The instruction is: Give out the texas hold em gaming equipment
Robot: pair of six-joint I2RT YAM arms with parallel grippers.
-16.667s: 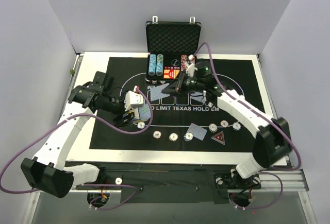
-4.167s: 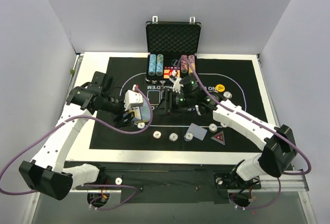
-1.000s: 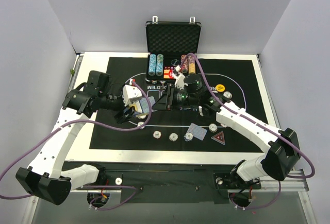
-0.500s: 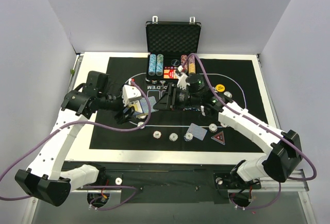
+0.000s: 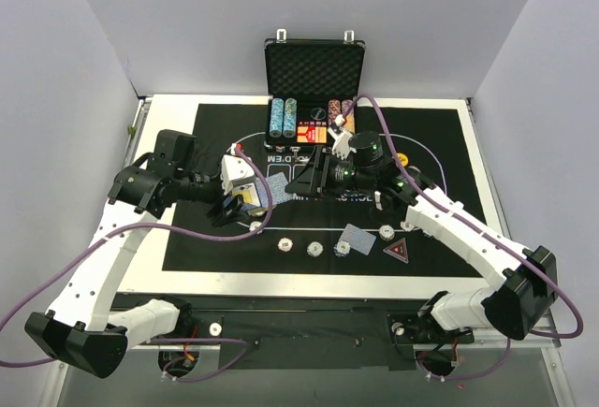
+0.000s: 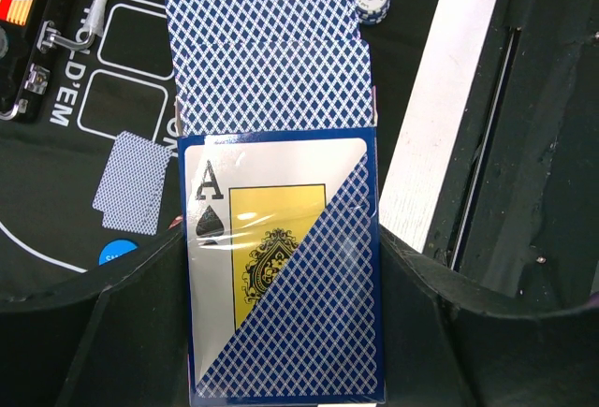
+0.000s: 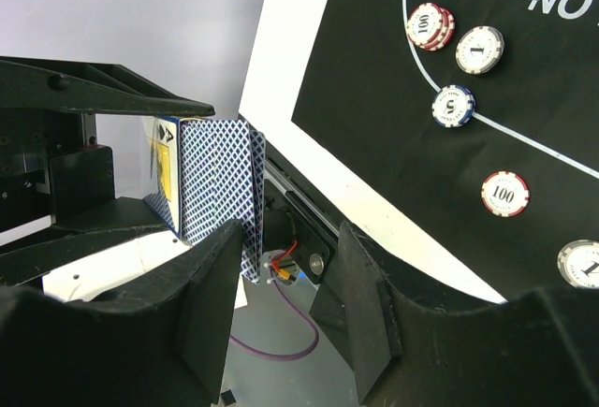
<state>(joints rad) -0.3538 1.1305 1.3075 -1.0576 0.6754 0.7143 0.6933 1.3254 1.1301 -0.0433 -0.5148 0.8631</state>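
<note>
My left gripper (image 6: pixel 281 276) is shut on the blue-patterned deck (image 6: pixel 281 332), whose box shows an ace of spades. Its flap (image 6: pixel 267 14) stands open, pointing toward the right gripper. In the top view the deck (image 5: pixel 248 203) hangs over the mat's left half. My right gripper (image 7: pixel 285 276) faces it with jaws open and nothing clamped. The edge of the blue flap (image 7: pixel 220 178) stands just by its left finger. A loose card (image 6: pixel 131 182) lies on the mat beside a blue disc (image 6: pixel 117 253). Striped chips (image 7: pixel 453 105) lie in a curved row.
The open black case (image 5: pixel 314 70) with chip columns stands at the back. Another card (image 5: pixel 357 236), the black-red triangular marker (image 5: pixel 397 249) and a yellow disc (image 5: pixel 401 158) lie on the black mat (image 5: pixel 187 239) at the right. Chips (image 5: pixel 315 249) line its near edge.
The right gripper's jaws have widened and its arm has moved a little toward the mat's near edge. The left arm has barely moved.
</note>
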